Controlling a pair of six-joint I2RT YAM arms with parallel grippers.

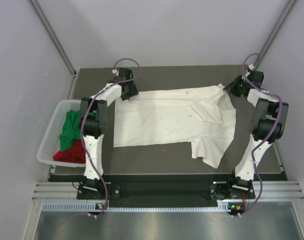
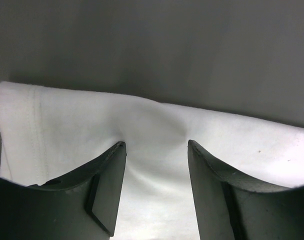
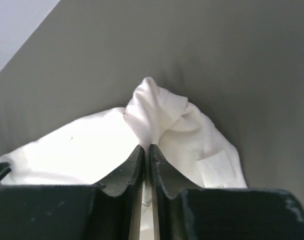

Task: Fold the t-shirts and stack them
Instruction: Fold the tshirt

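Well over at the left edge, a white mesh basket sits on the table, reaching over its side. The green t-shirt lies crumpled in it, with the red t-shirt bunched at its near end. The left arm stands between the basket and the cloth.

The left gripper is down at the far left corner of the cream-white t-shirt. Its jaws stand wide apart. Its fingertips rest on the cloth just inside the hemmed edge, and the fabric puckers a little between them.

The cream-white t-shirt lies spread across the middle of the table. Its left and near edges are fairly straight. A band of bare dark surface runs beyond its far edge, and a narrower one lies between its near edge and the table's front. Toward the right the cloth is doubled and rumpled, with a flap hanging down toward the near right.

The right gripper is at the shirt's far right corner. Its jaws are nearly together, with a sliver of white cloth in the slit and a bunched peak of fabric rising just past the tips. Only a slim strip of table shows to the right of the shirt, where the right arm stands.

The surface is matt dark grey, and pale plain walls close it in on the left, far and right sides
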